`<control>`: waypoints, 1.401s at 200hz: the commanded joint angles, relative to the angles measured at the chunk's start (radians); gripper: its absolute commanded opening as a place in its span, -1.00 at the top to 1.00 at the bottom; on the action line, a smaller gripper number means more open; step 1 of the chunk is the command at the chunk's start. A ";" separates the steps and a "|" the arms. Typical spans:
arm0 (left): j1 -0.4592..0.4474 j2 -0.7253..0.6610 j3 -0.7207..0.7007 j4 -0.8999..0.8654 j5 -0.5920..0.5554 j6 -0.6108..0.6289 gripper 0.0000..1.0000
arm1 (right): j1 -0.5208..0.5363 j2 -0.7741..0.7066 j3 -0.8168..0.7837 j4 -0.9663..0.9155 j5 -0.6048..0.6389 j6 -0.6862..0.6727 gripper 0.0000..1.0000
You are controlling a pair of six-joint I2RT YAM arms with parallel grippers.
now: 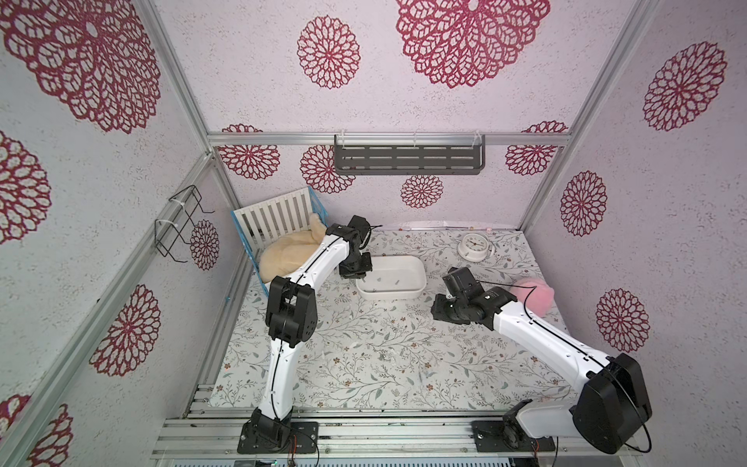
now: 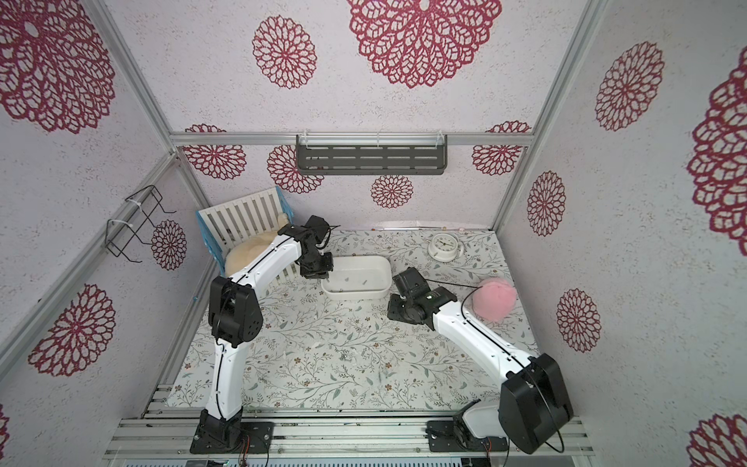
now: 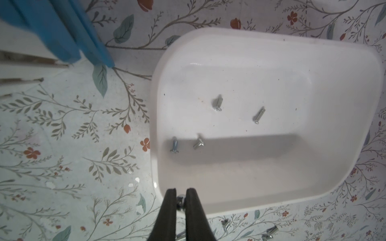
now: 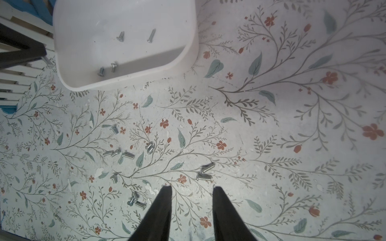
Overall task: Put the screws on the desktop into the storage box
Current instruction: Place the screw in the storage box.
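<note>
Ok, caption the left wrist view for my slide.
Left jaws shut on a screw at the storage box rim; four screws already inside.

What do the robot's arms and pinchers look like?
The left arm and right arm are chunky white shells joined by boxy black joints, with thin black cables running along them. The left gripper and right gripper each end in two slim black fingers that taper to a point.
</note>
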 commanded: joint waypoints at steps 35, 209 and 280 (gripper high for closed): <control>0.007 0.176 0.206 -0.067 0.051 -0.002 0.89 | -0.013 0.016 0.018 0.049 -0.010 -0.018 0.26; -0.049 -0.381 -0.199 0.078 -0.017 0.009 0.03 | -0.020 0.033 -0.014 -0.003 0.020 0.067 0.26; -0.045 -0.780 -0.748 0.149 -0.075 -0.040 -0.04 | 0.037 0.073 -0.082 0.013 0.016 0.210 0.26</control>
